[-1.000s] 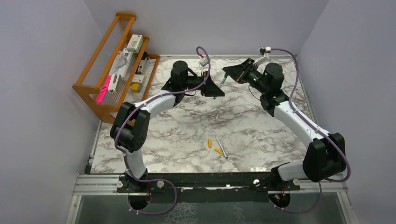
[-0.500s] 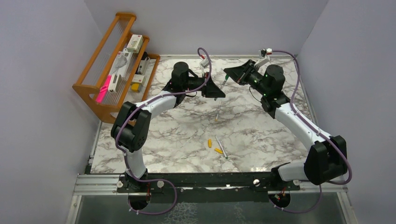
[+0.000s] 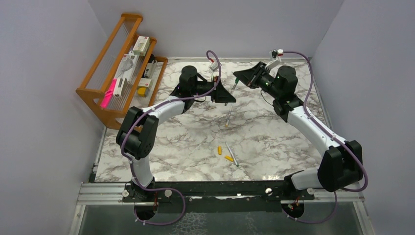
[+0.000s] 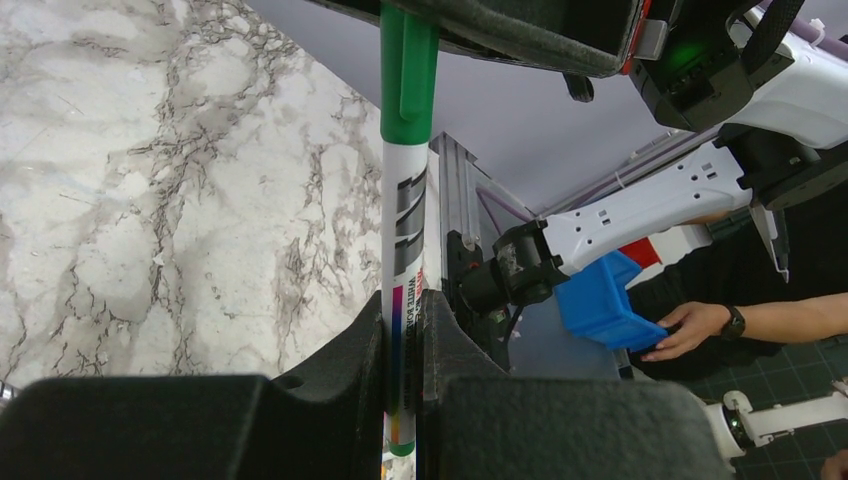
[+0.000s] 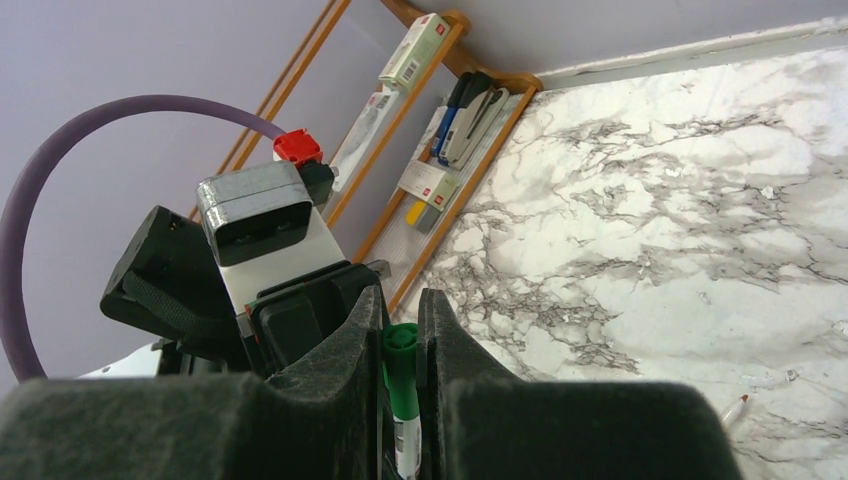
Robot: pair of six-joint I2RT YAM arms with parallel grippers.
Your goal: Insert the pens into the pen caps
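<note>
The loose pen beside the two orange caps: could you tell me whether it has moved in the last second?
No. The pen keeps the same spot and angle relative to the black rail.

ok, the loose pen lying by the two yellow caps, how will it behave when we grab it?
Likely rolls: the loose pen is a thin round stick flat on the smooth table. Probably stiff and light: the held pen runs straight from the left gripper to the green cap in the right gripper. A grasp may bump the yellow cap beside it.
</note>
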